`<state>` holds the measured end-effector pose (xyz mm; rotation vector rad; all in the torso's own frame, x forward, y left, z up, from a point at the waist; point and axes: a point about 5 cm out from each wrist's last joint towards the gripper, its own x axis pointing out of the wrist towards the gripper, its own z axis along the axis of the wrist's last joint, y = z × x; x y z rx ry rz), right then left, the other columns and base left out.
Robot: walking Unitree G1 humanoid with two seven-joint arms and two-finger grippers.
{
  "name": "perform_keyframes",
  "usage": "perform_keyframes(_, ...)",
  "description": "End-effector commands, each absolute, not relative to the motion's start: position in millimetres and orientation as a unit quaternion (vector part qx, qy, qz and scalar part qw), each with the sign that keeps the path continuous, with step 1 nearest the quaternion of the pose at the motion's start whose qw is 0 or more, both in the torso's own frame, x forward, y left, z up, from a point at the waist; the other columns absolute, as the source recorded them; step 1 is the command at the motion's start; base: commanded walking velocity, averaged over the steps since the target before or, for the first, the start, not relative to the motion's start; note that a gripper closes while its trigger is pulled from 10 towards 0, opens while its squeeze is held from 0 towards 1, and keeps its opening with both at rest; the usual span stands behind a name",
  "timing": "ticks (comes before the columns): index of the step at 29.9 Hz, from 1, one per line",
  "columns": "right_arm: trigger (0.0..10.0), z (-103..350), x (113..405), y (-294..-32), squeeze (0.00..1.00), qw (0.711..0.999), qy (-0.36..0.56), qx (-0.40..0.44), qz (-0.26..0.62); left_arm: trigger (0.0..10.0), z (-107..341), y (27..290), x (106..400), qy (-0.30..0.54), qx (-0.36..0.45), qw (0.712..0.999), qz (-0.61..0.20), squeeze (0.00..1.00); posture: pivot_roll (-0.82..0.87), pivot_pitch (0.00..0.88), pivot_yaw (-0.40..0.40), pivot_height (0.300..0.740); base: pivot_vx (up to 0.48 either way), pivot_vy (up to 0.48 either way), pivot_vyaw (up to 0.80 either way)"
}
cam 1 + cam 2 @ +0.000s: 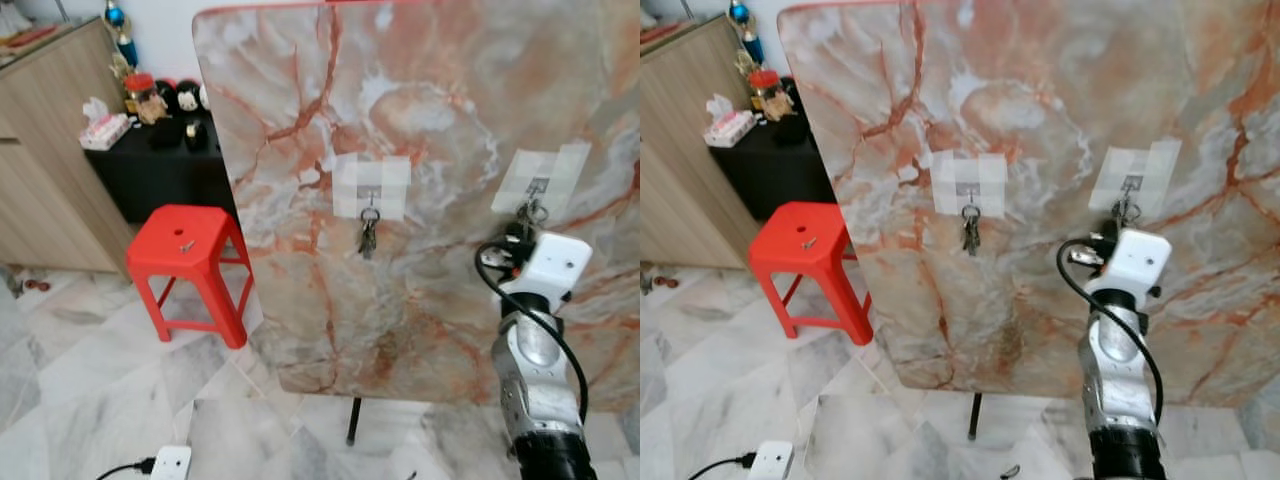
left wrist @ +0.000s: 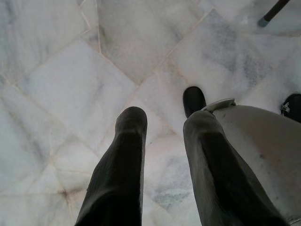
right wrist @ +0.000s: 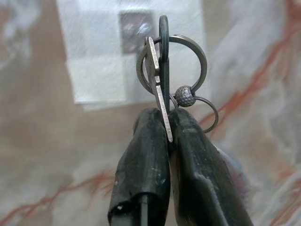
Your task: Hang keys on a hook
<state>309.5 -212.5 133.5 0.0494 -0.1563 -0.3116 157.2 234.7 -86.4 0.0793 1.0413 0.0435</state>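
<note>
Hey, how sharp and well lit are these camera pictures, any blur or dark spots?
Eye views: bright, even daylight, slightly soft; the marble board looks a little washed out. Right wrist view: the keys and right gripper are sharp, while the hook and tape behind are out of focus. Left wrist view: the left gripper is dark, over a well-lit floor.

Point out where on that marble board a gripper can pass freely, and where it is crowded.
Free: the bare marble board between the taped left hook, with its hanging keys, and the taped right hook; also the wide stretch below both. Crowded: at the right hook, where the right gripper pinches a key ring.
</note>
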Motion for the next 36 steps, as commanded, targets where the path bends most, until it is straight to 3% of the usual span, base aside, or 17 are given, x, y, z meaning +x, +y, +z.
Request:
perform_keyframes(1,10.0,142.0,308.3,-209.3,0.0,0.983,-0.101,0.028,-0.152,10.0,-87.4,236.8,153.6,0.504,0.047,0.862,0.015,0.0,-0.12,0.0,0.045,0.74,0.0,0.0,0.0)
perform_keyframes(18,10.0,150.5,310.0,-207.1,0.0,0.989,-0.092,0.0,-0.118,10.0,-87.4,236.3,153.8,0.504,0.046,0.862,0.014,0.0,-0.12,0.0,0.042,0.74,0.0,0.0,0.0)
perform_keyframes(36,10.0,160.6,306.8,-222.9,0.0,0.993,-0.042,-0.045,-0.104,10.0,-87.6,236.5,153.1,0.505,0.045,0.862,0.012,0.0,-0.13,0.0,0.045,0.74,0.0,0.0,0.0)
